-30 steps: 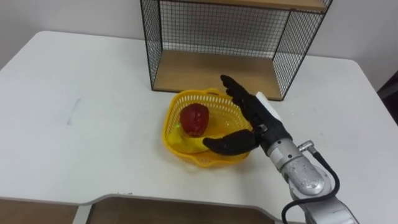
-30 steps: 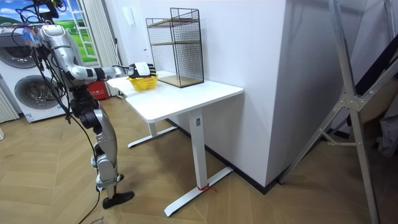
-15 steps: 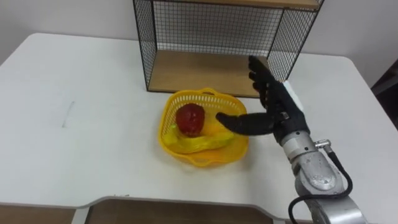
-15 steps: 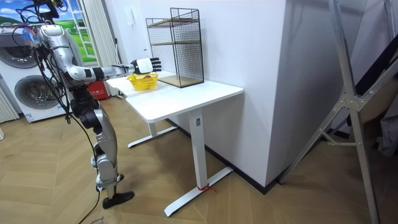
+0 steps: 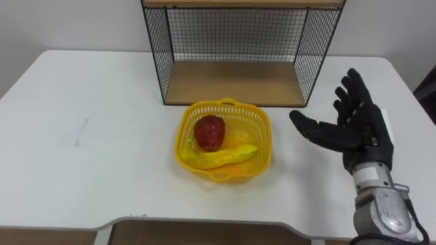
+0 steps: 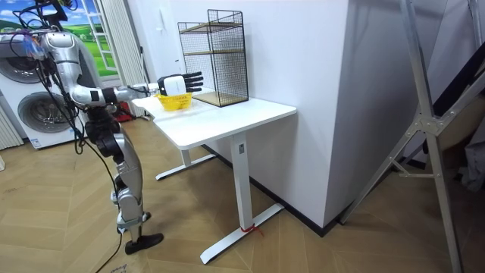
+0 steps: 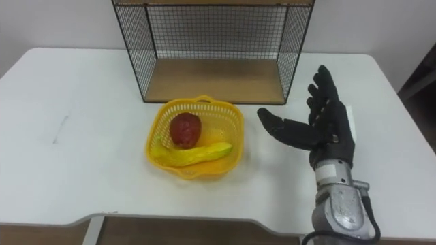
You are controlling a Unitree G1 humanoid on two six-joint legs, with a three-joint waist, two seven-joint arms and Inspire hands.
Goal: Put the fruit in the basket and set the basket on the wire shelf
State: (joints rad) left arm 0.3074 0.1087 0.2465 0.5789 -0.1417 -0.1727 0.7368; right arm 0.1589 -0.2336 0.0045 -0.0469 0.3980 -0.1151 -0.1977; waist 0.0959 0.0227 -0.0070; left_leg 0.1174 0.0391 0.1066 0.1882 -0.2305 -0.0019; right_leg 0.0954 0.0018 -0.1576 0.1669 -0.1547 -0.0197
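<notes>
Basket (image 5: 228, 104) holds apple (image 5: 211, 131), banana (image 5: 221, 156); right hand (image 5: 354, 129) spread, just beside.

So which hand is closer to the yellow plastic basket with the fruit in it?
Right. The right hand is held open to the right of the yellow plastic basket, apart from it, with its thumb pointing toward the basket's rim.

The right hand (image 5: 354, 129) is held up at the right of the eye views, with the palm turned toward the robot's left. Its fingers (image 5: 353, 92) are kept straight and fanned apart, pointing up and away from the body. The thumb (image 5: 312, 129) is stretched out sideways to the left, well apart from them. The wrist and silver forearm are seen rising from the lower right edge. In the room view, 1 arm is extended forward at chest height.
</notes>
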